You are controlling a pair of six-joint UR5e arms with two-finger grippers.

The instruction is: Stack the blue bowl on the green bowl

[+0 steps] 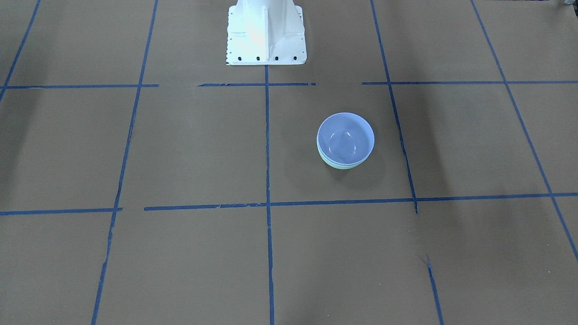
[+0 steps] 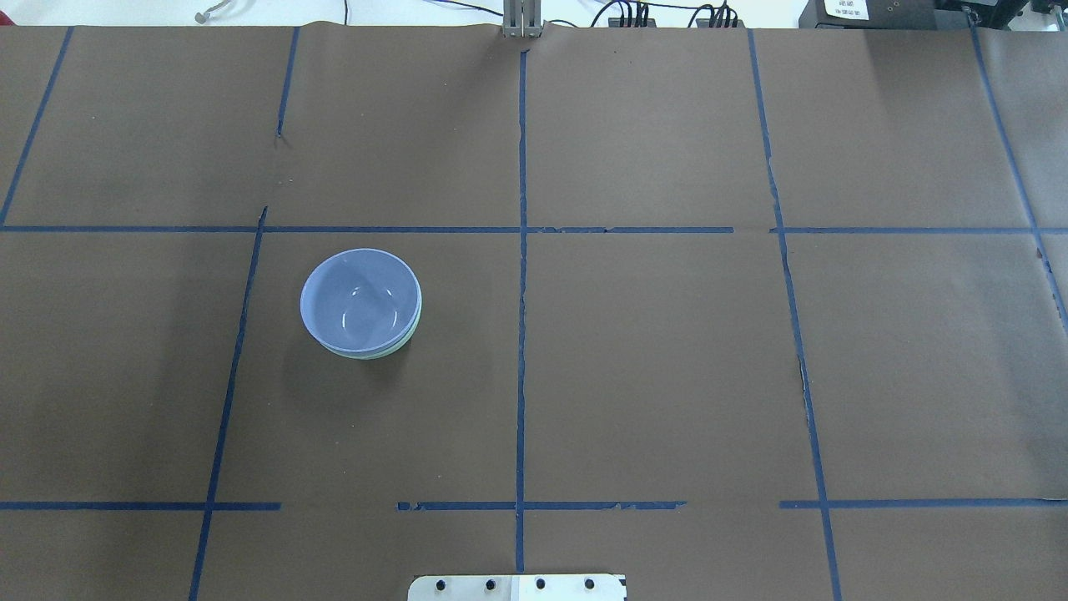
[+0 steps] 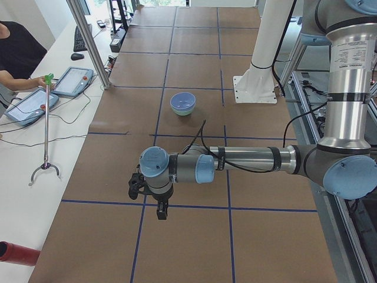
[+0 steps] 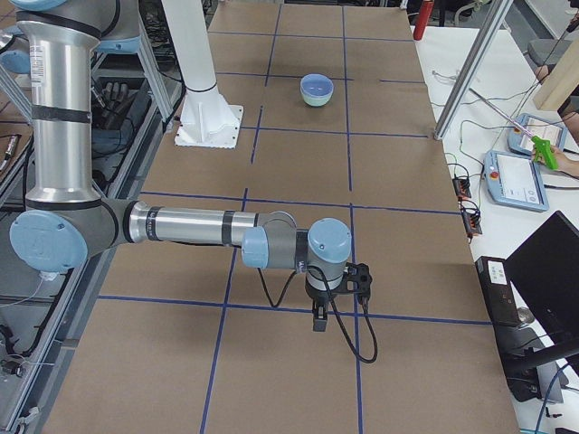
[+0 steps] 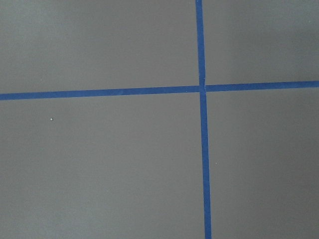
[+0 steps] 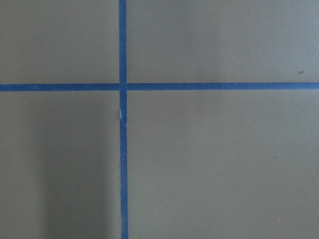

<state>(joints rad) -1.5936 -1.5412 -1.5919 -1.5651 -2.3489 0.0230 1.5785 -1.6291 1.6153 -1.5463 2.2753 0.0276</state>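
The blue bowl (image 1: 345, 137) sits nested inside the green bowl (image 1: 343, 165) on the brown table, left of centre in the overhead view (image 2: 359, 299). Only a thin mint rim (image 2: 415, 324) shows beneath it. Both arms are far from the bowls, held out over the table's ends. The left gripper (image 3: 147, 200) shows only in the exterior left view and the right gripper (image 4: 339, 298) only in the exterior right view. I cannot tell whether either is open or shut. Both wrist views show only bare table with blue tape lines.
A white post stands at the table's edge near the bowls. Blue tape lines (image 2: 522, 275) mark a grid on the table. An operator's bench with tablets (image 3: 73, 81) and a grabber stick (image 3: 46, 132) runs along the far side.
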